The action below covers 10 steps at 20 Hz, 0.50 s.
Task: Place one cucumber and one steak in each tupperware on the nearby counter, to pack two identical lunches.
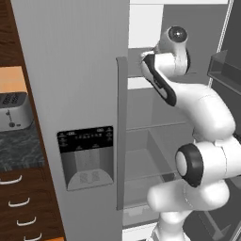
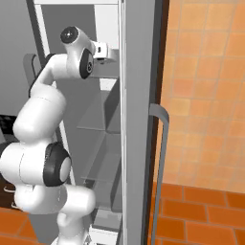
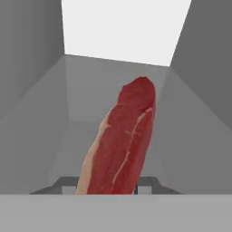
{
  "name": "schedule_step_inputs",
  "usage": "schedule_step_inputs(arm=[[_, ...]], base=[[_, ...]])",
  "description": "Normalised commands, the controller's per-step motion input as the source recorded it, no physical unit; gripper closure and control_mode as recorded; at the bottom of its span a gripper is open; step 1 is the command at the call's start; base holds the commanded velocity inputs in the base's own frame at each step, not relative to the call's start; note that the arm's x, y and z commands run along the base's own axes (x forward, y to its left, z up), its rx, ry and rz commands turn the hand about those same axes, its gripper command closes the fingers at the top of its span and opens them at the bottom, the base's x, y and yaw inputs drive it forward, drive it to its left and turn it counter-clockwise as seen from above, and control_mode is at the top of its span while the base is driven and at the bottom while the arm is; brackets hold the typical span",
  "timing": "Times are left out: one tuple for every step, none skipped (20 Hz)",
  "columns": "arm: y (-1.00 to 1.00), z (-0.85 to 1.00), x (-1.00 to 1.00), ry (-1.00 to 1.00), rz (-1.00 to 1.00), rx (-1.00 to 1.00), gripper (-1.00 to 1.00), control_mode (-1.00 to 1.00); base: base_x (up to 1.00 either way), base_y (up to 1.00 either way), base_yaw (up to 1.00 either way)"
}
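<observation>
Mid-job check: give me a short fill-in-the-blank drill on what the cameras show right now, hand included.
1. The hand is shut on the elongated red-pink ____.
2. The white arm reaches into the open grey ____.
3. On the black-grey marbled counter stands a silver ____.
4. Below that counter, the dark wood drawers have curved ____ handles.

Missing words: steak; fridge; toaster; white
</observation>
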Motion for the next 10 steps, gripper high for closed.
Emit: schedule_step_inputs(arm=[[-0.46, -0.65, -1.0, 0.36, 0.0, 0.0, 1.0, -1.0], [-0.44, -1.0, -1.0, 0.33, 0.0, 0.0, 1.0, -1.0], [-0.31, -1.0, -1.0, 0.33, 0.0, -0.08, 1.0, -1.0], [-0.11, -1.0, -1.0, 0.29, 0.0, -0.12, 1.0, -1.0], [0.0, -1.0, -1.0, 0.21, 0.0, -0.13, 1.0, -1.0], [0.0, -1.0, -1.0, 0.12, 0.0, -0.14, 1.0, -1.0], [0.0, -1.0, -1.0, 0.07, 0.01, -0.13, 1.0, -1.0], [0.0, -1.0, -1.0, 0.05, 0.03, -0.08, 1.0, -1.0], [0.0, -1.0, -1.0, 0.09, 0.05, 0.0, 1.0, -1.0], [0.0, -1.0, -1.0, 0.15, 0.03, 0.0, 1.0, -1.0]], base=[[0.0, 0.0, 0.0], [0.0, 0.0, 0.0], [0.0, 0.0, 0.0], [0.0, 0.0, 0.0], [0.0, 0.0, 0.0], [0.0, 0.0, 0.0], [0.0, 0.0, 0.0], [0.0, 0.0, 0.0], [0.0, 0.0, 0.0], [0.0, 0.0, 0.0]])
